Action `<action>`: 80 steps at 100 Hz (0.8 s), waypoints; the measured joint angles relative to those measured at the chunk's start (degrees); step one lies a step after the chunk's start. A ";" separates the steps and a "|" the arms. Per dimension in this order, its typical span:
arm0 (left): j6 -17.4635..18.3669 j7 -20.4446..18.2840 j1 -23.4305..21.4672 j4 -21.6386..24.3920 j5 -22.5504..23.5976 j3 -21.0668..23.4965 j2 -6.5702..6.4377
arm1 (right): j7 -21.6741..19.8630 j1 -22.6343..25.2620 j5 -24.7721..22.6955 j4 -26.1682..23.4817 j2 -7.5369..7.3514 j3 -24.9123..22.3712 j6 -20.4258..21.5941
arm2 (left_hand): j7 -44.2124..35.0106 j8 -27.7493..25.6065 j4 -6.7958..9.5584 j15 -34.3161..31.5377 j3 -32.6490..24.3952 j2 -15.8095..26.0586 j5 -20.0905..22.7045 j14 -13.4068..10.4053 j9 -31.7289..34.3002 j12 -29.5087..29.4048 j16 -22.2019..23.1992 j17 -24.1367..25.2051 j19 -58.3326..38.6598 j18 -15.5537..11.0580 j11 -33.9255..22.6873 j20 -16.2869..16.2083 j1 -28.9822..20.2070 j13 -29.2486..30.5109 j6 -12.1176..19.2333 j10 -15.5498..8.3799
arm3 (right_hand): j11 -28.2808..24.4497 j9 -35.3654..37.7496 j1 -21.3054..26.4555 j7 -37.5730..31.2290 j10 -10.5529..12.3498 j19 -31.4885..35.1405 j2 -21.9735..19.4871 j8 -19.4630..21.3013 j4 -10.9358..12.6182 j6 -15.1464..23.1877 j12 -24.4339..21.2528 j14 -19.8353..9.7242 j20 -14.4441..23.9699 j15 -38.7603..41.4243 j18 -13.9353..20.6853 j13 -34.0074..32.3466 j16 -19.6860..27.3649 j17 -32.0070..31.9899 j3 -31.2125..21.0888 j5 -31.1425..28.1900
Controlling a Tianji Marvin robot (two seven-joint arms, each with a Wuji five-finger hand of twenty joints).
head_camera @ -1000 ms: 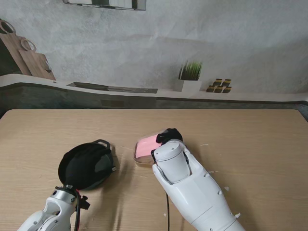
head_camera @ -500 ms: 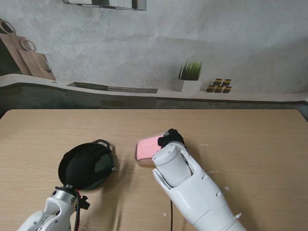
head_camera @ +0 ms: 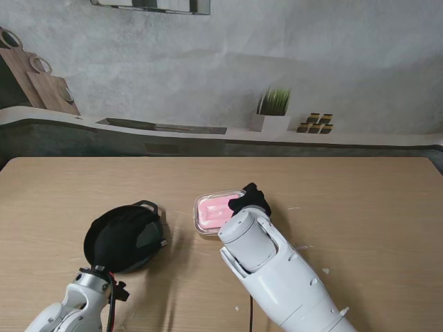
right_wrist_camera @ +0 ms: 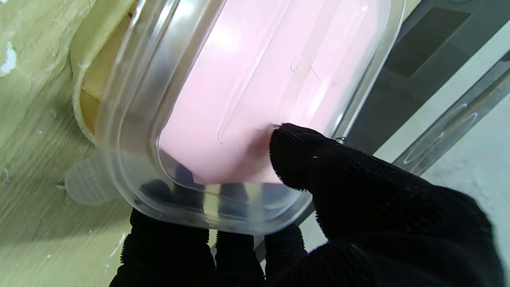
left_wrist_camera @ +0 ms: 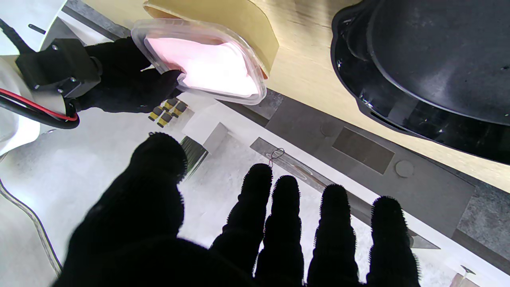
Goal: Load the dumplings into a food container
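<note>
Centrally placed item: food container, a tan box with a clear, pink-topped lid, lies near the table's middle, just at 9 o'clock of the right hand.
Right hand: right hand, black-gloved, grips the container's far-right corner; in the right wrist view the thumb presses on the pink top while other fingers curl under the clear rim.
Container attitude: one edge looks raised off the wooden table in the left wrist view; the tilt cannot be judged from the stand view.
Left hand: left hand holds nothing, its gloved fingers spread apart and pointing off the table.
Black vessel: dark round pot sits at 9 o'clock of the container, apart from it.
Contents: dumplings cannot be made out.
</note>
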State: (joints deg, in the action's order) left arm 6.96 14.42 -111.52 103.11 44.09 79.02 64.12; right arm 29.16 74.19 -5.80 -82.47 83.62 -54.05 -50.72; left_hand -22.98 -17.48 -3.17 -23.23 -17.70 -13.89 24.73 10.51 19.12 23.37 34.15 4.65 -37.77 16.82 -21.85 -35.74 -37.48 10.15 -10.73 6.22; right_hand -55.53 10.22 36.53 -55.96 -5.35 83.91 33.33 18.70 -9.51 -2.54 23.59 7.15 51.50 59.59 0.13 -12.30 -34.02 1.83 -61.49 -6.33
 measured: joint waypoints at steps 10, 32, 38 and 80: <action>0.00 -0.01 0.03 0.00 0.15 0.00 -0.01 | 0.36 0.00 -2.57 0.41 -0.07 0.53 0.14 | 0.01 0.37 0.00 0.00 0.00 -0.02 0.00 0.01 0.00 0.00 0.00 0.00 0.00 0.00 0.00 -0.08 0.00 0.00 -0.01 0.00 | 8.94 0.00 -0.63 3.92 0.74 -3.02 -0.07 -2.08 0.00 0.04 -3.27 -1.95 -2.62 -2.05 2.09 4.29 1.67 -2.67 1.10 0.01; 0.00 -0.02 0.15 -0.07 0.69 0.00 -0.04 | 0.52 0.29 -6.23 0.69 -0.93 1.25 0.61 | 0.02 0.41 0.00 0.00 -1.02 -0.10 0.02 0.01 0.00 0.00 0.00 0.00 0.02 0.00 0.00 -0.64 -0.04 0.00 -0.02 0.00 | 34.86 0.19 -2.04 17.04 1.55 -30.60 -1.40 -4.27 0.00 0.06 -12.30 -4.66 -12.79 -29.82 2.84 5.35 15.00 -4.58 2.80 0.49; 0.00 -0.08 0.25 -0.16 0.89 0.00 -0.06 | 0.83 0.58 -7.15 0.68 -1.14 1.24 1.17 | 0.02 0.41 0.00 0.00 -1.12 -0.62 0.79 0.03 0.00 0.00 0.00 0.00 0.02 0.00 0.00 -0.65 -0.05 0.00 1.72 0.01 | 39.17 0.20 -2.04 18.14 2.12 -37.38 -2.27 -4.27 0.00 0.06 -13.76 -5.34 -12.36 -37.29 2.86 5.33 18.42 -5.30 2.83 0.58; -4.76 -6.74 8.37 -2.09 2.79 -7.38 -1.79 | -16.06 5.96 -21.90 -7.26 -13.00 0.83 17.77 | 3.56 1.64 0.00 0.94 -2.19 -0.97 2.56 -0.28 1.47 -0.16 -1.26 0.11 7.64 0.72 0.11 1.54 -0.21 0.04 4.25 0.02 | 33.59 0.32 -7.11 5.01 4.49 -49.04 0.31 0.50 0.00 13.23 -10.68 -6.67 -5.11 -39.80 2.85 4.75 19.81 -3.84 1.62 -3.89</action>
State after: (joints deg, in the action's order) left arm 2.20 7.67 -103.16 101.02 46.89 71.64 62.33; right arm 13.10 80.15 -27.70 -89.73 70.62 -53.22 -32.95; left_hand -19.42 -15.84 -3.17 -22.28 -19.89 -14.86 27.29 10.23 20.59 23.21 32.89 4.76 -30.14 17.54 -21.74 -34.20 -37.69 10.18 -6.48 6.24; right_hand -21.94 10.54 29.42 -50.95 -0.85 34.86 33.65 19.20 -9.51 10.69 12.91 0.48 46.38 19.79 2.98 -7.56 -14.22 -2.01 -59.87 -10.22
